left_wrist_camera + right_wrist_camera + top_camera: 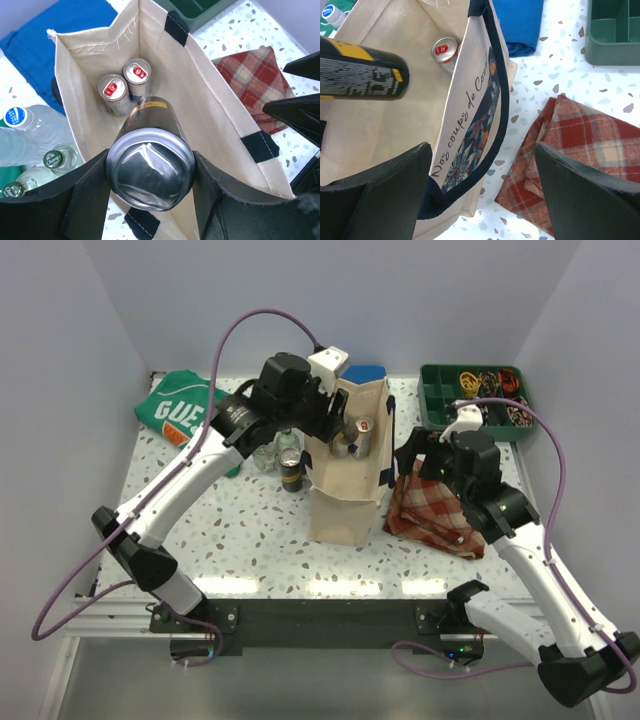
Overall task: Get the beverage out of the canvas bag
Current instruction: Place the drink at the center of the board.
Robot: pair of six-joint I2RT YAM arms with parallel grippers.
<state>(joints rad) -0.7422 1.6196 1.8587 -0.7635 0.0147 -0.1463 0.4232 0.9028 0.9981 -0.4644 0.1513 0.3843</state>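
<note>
While left claw (151,196) grips, can (150,150) base-up, bagward

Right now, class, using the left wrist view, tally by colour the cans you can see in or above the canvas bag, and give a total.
Black can, held in the left gripper over the canvas bag: 1
Silver cans with red tabs, standing inside the bag: 2
Total: 3
</note>
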